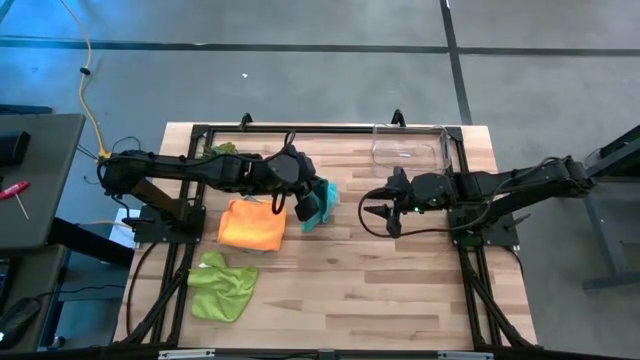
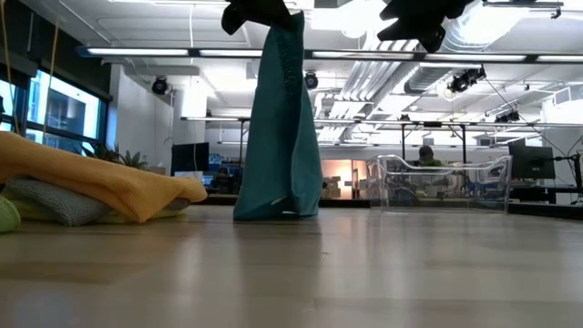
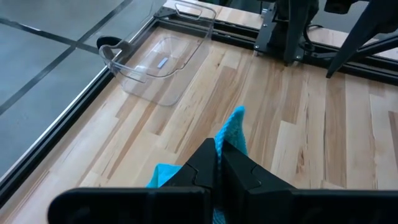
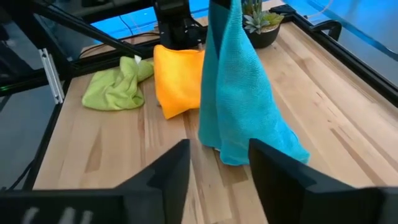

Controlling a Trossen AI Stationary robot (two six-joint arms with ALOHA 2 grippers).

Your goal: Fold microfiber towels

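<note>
Just left of centre in the high view, the left gripper (image 1: 303, 192) has its fingers pinched together on the top edge of the teal towel (image 1: 320, 205), lifting it so it hangs like a tall tent. In the low view the teal towel (image 2: 278, 128) drapes straight down with its bottom hem bunched on the table (image 2: 364, 273). The left wrist view shows both fingers squeezed tight around the cloth.

The right gripper (image 1: 388, 213) sits right of centre in the overhead shot, fingers spread apart and holding nothing. In its own wrist view it's aimed at the lower part of the hanging towel (image 4: 239, 93).

The orange towel (image 1: 252, 225) is folded and lies left of the teal one, on top of a grey (image 2: 55, 202) one that shows best in the low view. The lime green towel (image 1: 222, 286) is crumpled at lower left. The clear bin (image 1: 408, 148) is at the upper right of the table, and a small plant (image 4: 261, 20) sits at the top of the right wrist view.

My read is that the step is getting a second corner. If I were doing it, I'd bring the right gripper in low on a loose bottom corner, not the bunched middle, grab a single layer, then pull both corners apart so the cloth spreads flat before laying it down. Grabbing two layers would twist the fold.
</note>
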